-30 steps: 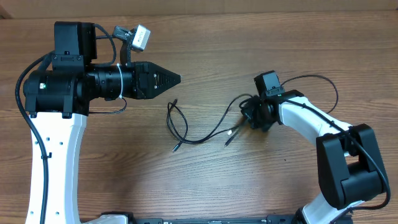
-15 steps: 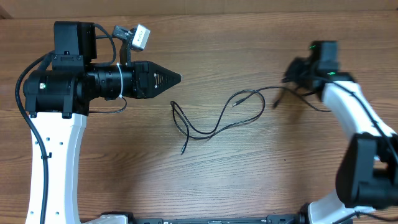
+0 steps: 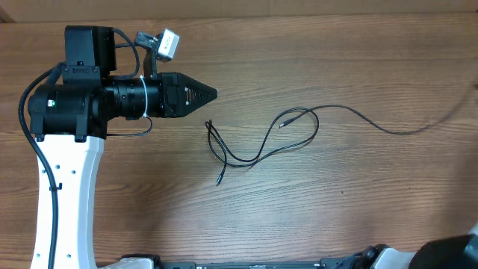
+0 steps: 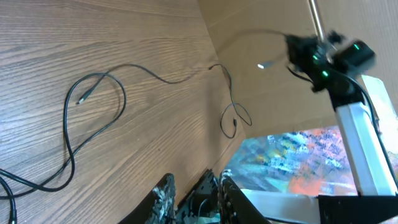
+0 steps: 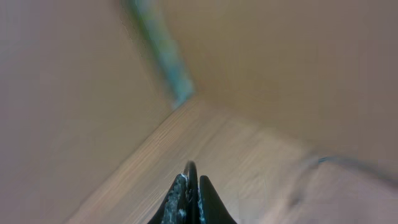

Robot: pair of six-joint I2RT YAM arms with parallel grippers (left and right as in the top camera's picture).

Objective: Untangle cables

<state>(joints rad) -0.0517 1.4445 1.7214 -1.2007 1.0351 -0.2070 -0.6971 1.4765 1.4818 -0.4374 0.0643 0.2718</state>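
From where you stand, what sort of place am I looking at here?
Probably a robot test bench: a white-and-black robot arm stands at a wood-grain table, thin black cables lie across it, and plain brown board walls off its edge.

Table (image 3: 336, 202): your work surface is a brown wood-grain top, bare over most of its spread.
Cables (image 3: 258, 157): thin black cords lie flat near the middle of your table, loosely crossed.
Left part: a folded strand, its plug (image 3: 218, 181) toward the near edge.
Middle: a strand curls into an open loop ending in a small plug (image 3: 282, 125).
Right part: one strand trails to the right edge of your overhead view.
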